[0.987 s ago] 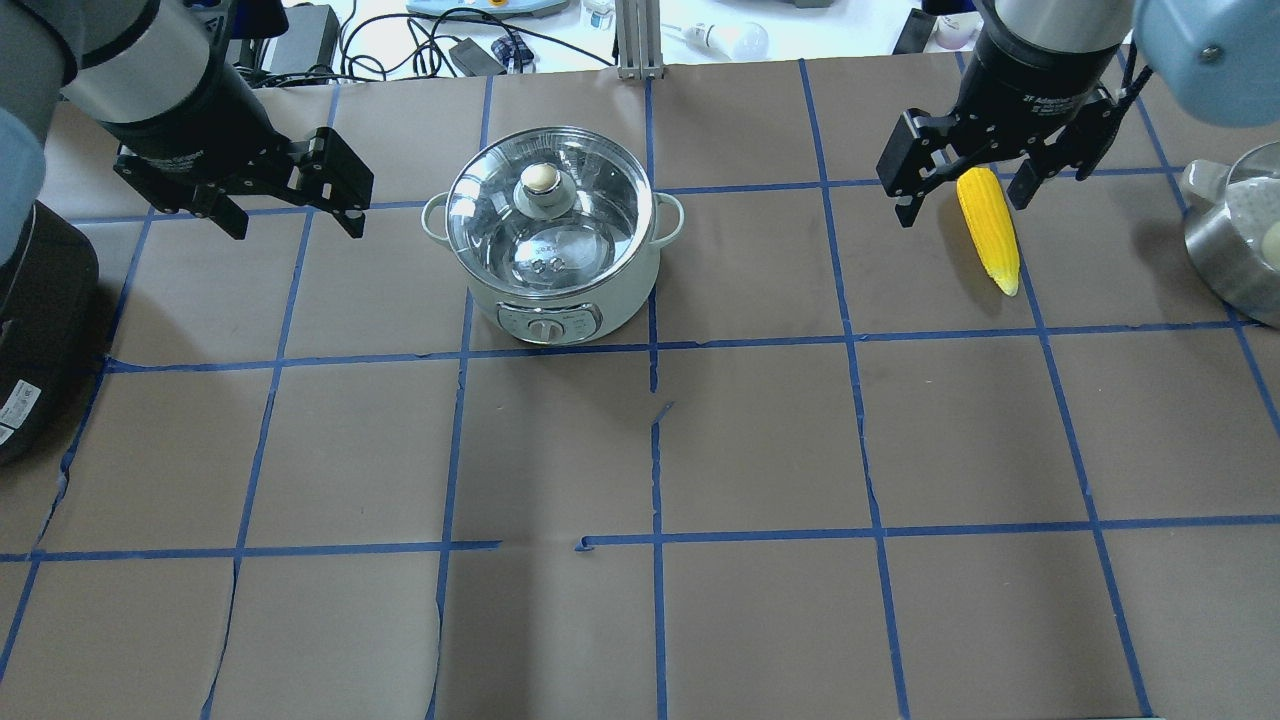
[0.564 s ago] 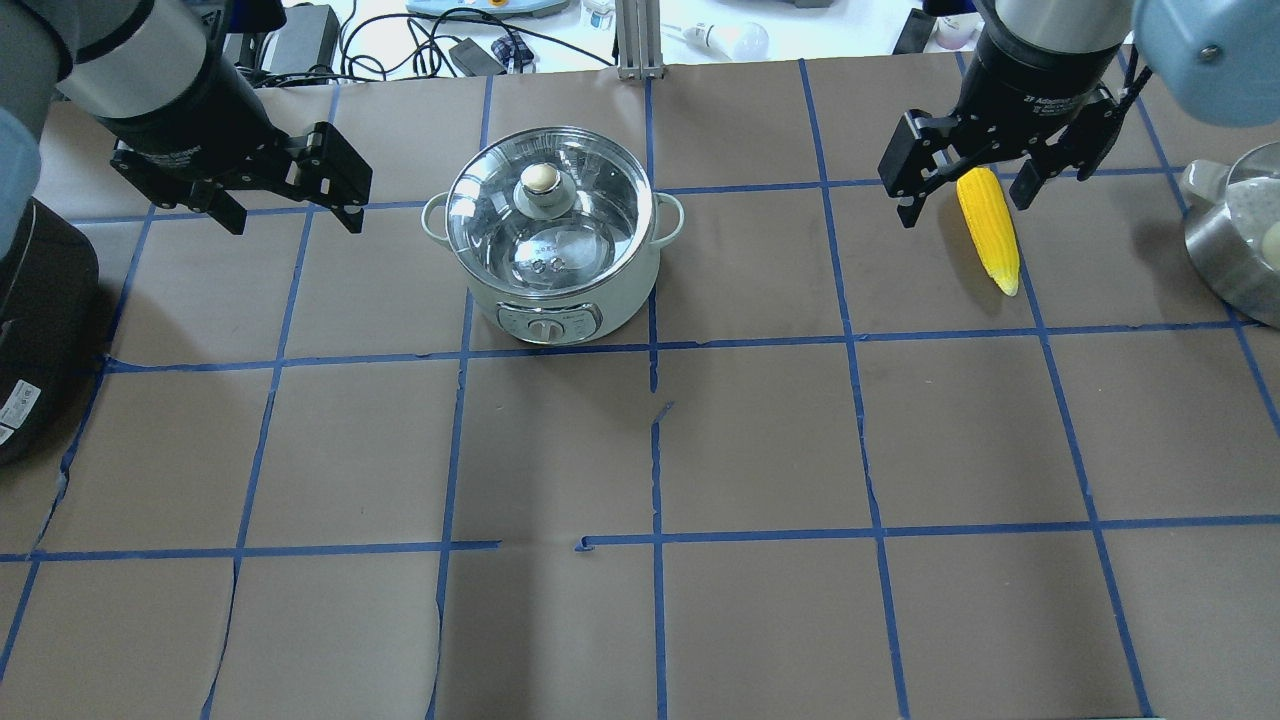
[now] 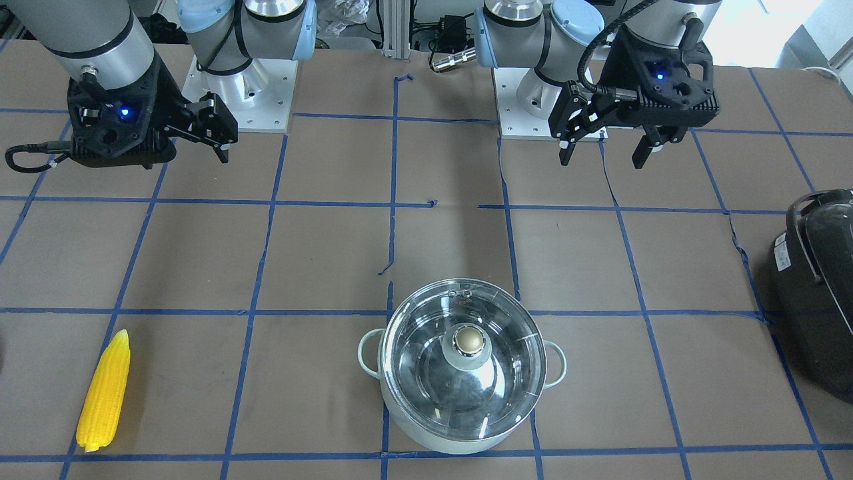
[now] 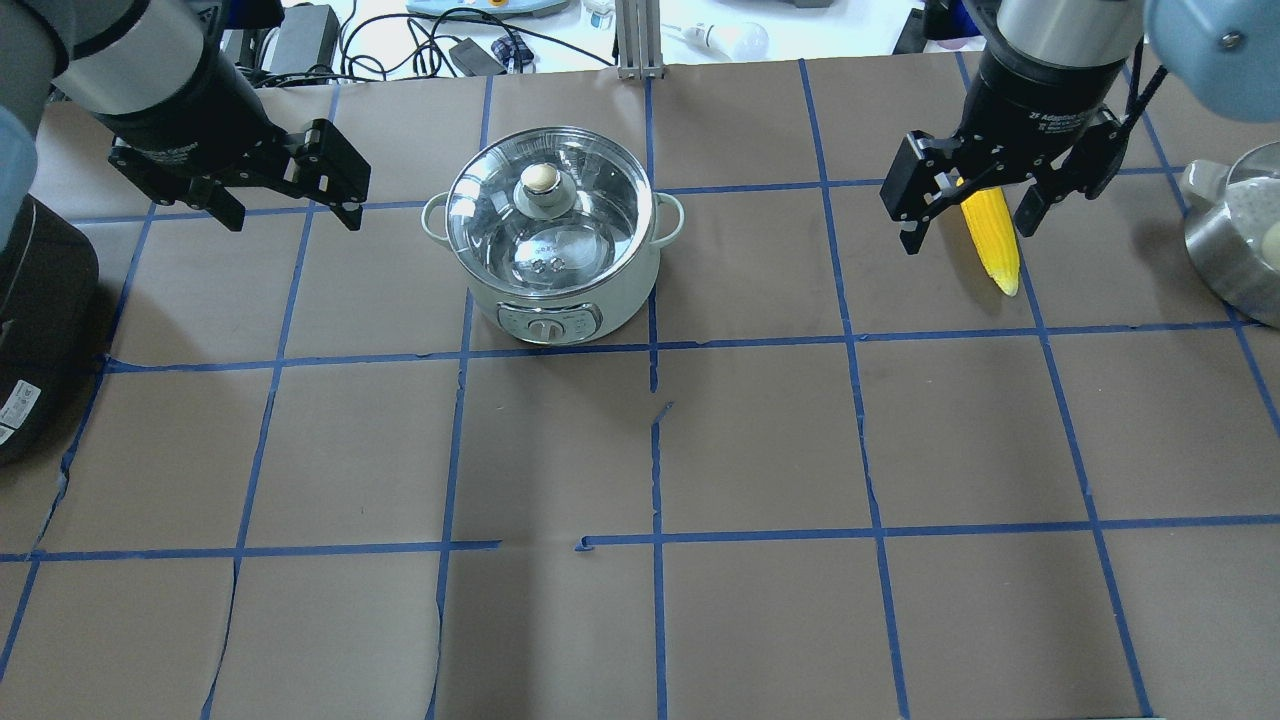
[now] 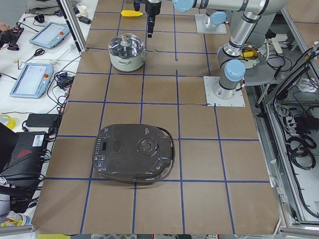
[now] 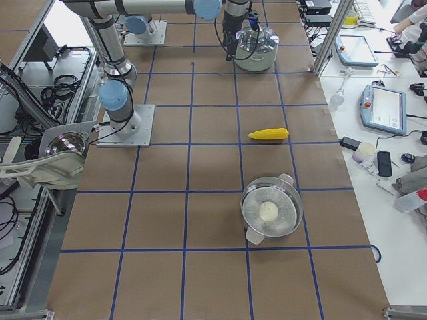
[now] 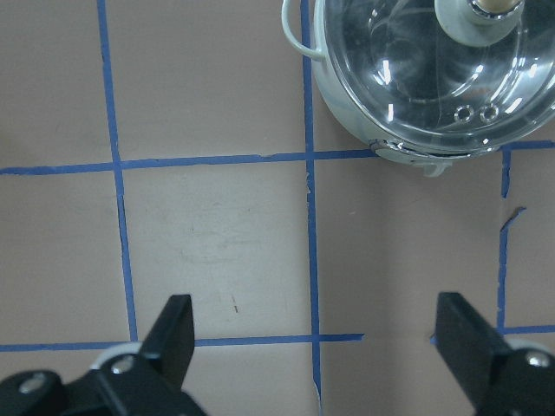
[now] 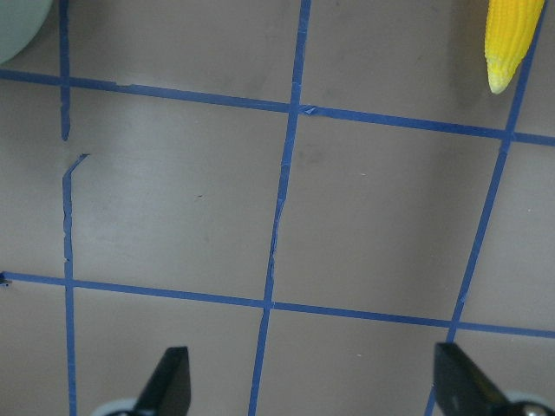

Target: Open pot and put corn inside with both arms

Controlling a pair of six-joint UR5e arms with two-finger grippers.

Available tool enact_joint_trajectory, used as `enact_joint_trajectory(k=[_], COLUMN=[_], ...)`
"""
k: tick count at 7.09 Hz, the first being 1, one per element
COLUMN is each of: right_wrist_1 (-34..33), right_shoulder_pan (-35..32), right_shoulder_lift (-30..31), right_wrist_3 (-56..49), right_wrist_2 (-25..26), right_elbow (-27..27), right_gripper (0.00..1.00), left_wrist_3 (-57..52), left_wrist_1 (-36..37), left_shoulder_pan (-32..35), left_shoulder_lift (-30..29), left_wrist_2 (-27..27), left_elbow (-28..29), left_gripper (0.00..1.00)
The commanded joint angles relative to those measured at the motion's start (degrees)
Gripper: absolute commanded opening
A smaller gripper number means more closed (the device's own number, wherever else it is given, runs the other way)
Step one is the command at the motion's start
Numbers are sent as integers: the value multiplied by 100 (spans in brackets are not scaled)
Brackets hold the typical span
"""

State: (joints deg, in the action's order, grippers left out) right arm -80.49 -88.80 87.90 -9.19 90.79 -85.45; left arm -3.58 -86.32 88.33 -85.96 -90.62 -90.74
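Observation:
The pot (image 4: 560,290) stands at the far middle of the table with its glass lid (image 4: 545,215) and gold knob (image 4: 541,178) on. It also shows in the front view (image 3: 460,427) and the left wrist view (image 7: 347,95). The corn (image 4: 992,240) lies flat to the pot's right, also in the front view (image 3: 103,393), with its tip in the right wrist view (image 8: 510,39). My left gripper (image 4: 293,215) is open and empty, raised to the left of the pot. My right gripper (image 4: 967,235) is open and empty, high above the table and clear of the corn.
A large black glossy appliance (image 4: 40,330) sits at the table's left edge, also in the front view (image 3: 820,293). An open steel pot with a white thing inside sits at the right edge. Cables and devices lie beyond the far edge.
My right gripper has shifted slightly and now covers the corn's upper end in the overhead view. My left gripper has not moved. Both stay open; pot and corn have not moved.

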Motion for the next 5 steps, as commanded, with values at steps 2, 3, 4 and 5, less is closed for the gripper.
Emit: enact_joint_trajectory(k=[2,3,4,5], right_wrist_1=[-143,-186,-248,-274], right_shoulder_pan=[-6,-6,-6,3], right_shoulder_lift=[34,8,-18,-27], right_wrist_3=[-127,-40,196,233], right_wrist_2=[62,45,10,88], right_elbow=[143,117,73,90], right_gripper=[100,100,100,100], left_wrist_3=[-11,-11,-11,-11], left_wrist_1=[1,1,1,-8], left_shoulder_pan=[0,17,18,35], left_shoulder_lift=[9,26,87,166], left_wrist_2=[0,0,52,18], left_elbow=[12,-5,3,-5], left_gripper=[100,100,100,100])
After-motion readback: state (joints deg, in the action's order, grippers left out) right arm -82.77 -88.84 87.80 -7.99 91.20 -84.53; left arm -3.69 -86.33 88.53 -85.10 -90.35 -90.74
